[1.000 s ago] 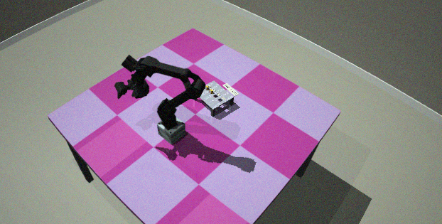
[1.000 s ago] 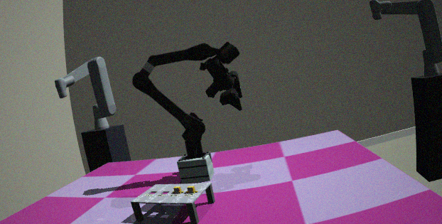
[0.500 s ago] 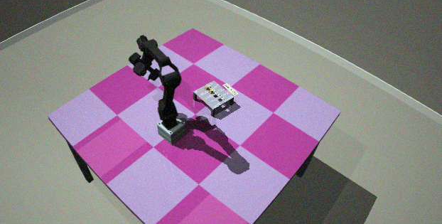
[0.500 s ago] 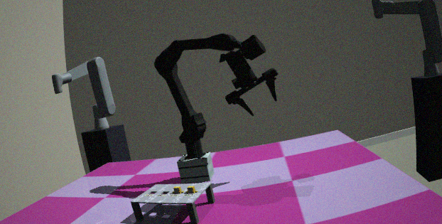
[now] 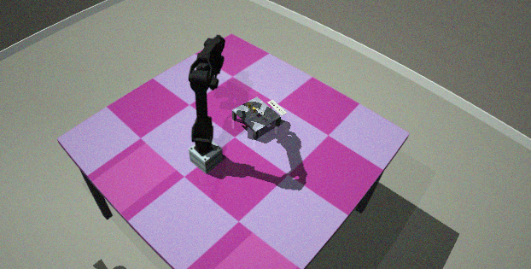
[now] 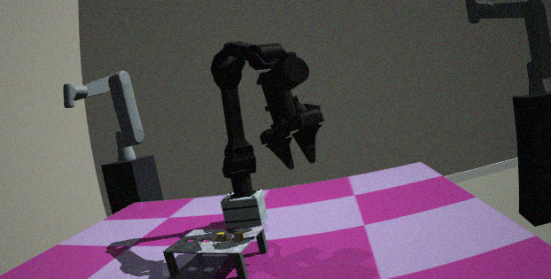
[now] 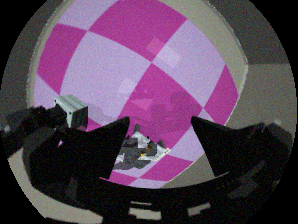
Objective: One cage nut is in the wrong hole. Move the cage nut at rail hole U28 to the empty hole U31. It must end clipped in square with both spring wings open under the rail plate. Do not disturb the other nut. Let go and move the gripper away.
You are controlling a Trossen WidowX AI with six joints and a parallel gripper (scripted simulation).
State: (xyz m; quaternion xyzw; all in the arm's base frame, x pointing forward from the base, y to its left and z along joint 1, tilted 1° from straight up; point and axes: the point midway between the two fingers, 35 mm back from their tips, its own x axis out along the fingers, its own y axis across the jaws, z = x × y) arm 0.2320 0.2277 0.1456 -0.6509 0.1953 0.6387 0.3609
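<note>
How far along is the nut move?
Nothing looks done: two yellow cage nuts sit side by side on the rail plate. Nothing is in hand; the open pincer hangs above the table. Picking, clipping in and withdrawing remain.
</note>
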